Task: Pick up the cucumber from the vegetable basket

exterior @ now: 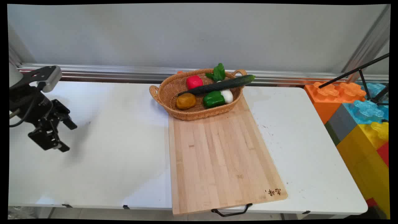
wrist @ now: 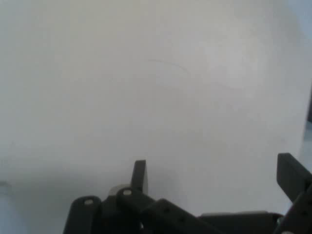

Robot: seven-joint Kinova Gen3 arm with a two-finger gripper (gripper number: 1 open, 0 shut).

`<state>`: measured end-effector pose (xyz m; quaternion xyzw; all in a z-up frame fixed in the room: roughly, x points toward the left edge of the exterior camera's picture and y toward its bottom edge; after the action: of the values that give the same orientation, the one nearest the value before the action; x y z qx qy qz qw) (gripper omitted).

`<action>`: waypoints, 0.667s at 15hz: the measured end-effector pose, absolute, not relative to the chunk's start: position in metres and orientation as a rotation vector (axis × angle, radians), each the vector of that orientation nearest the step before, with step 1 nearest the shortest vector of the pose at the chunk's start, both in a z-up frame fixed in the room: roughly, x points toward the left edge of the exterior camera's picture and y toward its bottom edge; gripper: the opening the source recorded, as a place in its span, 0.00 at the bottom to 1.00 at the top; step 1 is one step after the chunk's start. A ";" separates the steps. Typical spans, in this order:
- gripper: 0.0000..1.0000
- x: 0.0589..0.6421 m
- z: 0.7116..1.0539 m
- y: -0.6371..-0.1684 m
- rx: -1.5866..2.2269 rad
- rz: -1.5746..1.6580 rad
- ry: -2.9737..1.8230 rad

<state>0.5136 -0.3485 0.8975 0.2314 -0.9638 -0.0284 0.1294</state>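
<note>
A wooden cutting board (exterior: 217,155) lies nearest on the white counter (exterior: 93,174); a wicker basket (exterior: 174,87) of vegetables sits on its far end, well right of the tool (exterior: 63,137), which hangs wide open and empty

Empty, spread pincer (exterior: 67,137) above bare white table (exterior: 118,161)

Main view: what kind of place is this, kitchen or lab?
Most likely a robot lab set up as a mock kitchen: a bare white table with a wicker basket of toy-looking vegetables on a cutting board, and giant toy blocks at right.
</note>
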 end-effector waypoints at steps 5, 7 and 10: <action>1.00 0.499 0.897 -0.369 0.710 0.058 -2.720; 1.00 0.482 0.901 -0.386 0.720 0.132 -2.679; 1.00 0.452 0.910 -0.416 0.708 0.239 -2.625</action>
<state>0.4518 -0.4158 0.9103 0.2538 -0.9414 0.0858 0.2048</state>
